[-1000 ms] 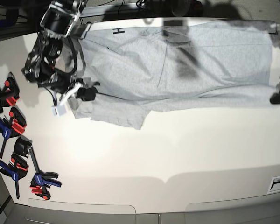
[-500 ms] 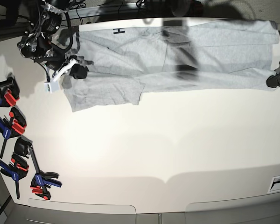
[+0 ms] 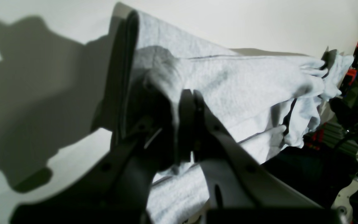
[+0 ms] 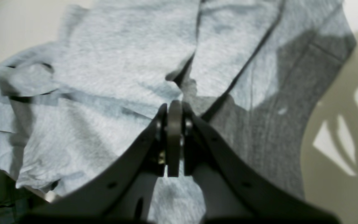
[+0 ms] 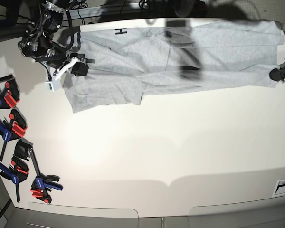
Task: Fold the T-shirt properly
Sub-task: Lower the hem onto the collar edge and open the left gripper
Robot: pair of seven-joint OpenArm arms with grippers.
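White counter [image 5: 180, 152], far edge: T-shirt [image 5: 180, 52] stretched between left pincer [image 5: 277, 74] and right pincer [image 5: 78, 70], both clamped on cloth; risk: overpull slips hem, fold skews.

Soft cloth on a smooth matt table

The T-shirt [image 5: 180, 57] is heathered grey knit cloth; the table [image 5: 171, 142] is matt off-white; the clamps [image 5: 14, 128] look plastic.

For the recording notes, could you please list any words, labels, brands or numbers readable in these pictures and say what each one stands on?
"H": one black block letter, standing upright, at the far edge of the T-shirt in the base view; any further lettering is folded out of sight.
White tag by the right gripper: too small to read.
Both wrist views: no text.
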